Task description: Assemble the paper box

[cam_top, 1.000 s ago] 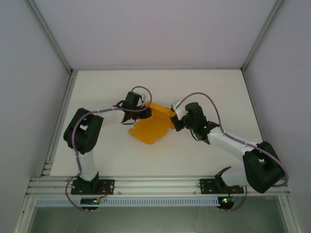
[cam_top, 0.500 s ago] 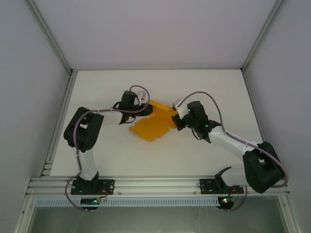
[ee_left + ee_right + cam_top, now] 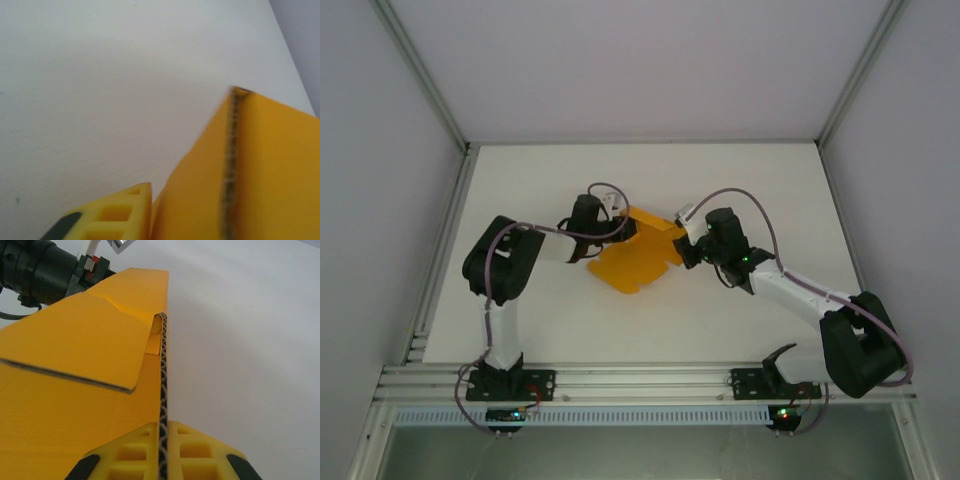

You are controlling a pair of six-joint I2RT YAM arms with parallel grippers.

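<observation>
Right wrist: paper box (image 3: pixel 75 365) edge is pinched by right gripper (image 3: pixel 162 460); hold of left gripper (image 3: pixel 615 235) cannot be told; it may be torn by opposing pulls.

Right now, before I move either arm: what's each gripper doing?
Left gripper: closing at the paper box's edge.
Right gripper: closed on the paper box's edge.
</observation>
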